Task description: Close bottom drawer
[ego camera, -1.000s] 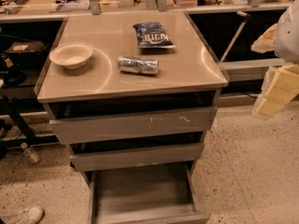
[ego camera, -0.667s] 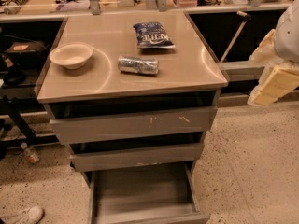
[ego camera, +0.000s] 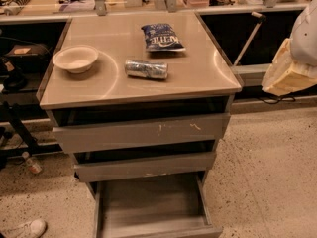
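The bottom drawer [ego camera: 151, 205] is the lowest, narrowest one of the grey metal cabinet. It is pulled far out, and its empty box-like tray shows from above. Its plain front [ego camera: 163, 230] lies at the picture's lower edge. The middle drawer [ego camera: 146, 166] and the wide scratched top drawer [ego camera: 141, 132] stand a little out. My gripper [ego camera: 286, 74], a cream-coloured piece under the white arm, hangs at the right edge, level with the cabinet top. It is well above and to the right of the bottom drawer, touching nothing.
On the cabinet top [ego camera: 198, 78] are a white bowl [ego camera: 75, 58], a crushed can [ego camera: 146, 69] and a blue chip bag [ego camera: 162, 37]. A counter with clutter runs behind. A white shoe [ego camera: 27, 228] and a small bottle [ego camera: 31, 162] are on the floor at the left.
My gripper has stayed in about the same place at the right edge. The drawers and the things on the cabinet have not moved.
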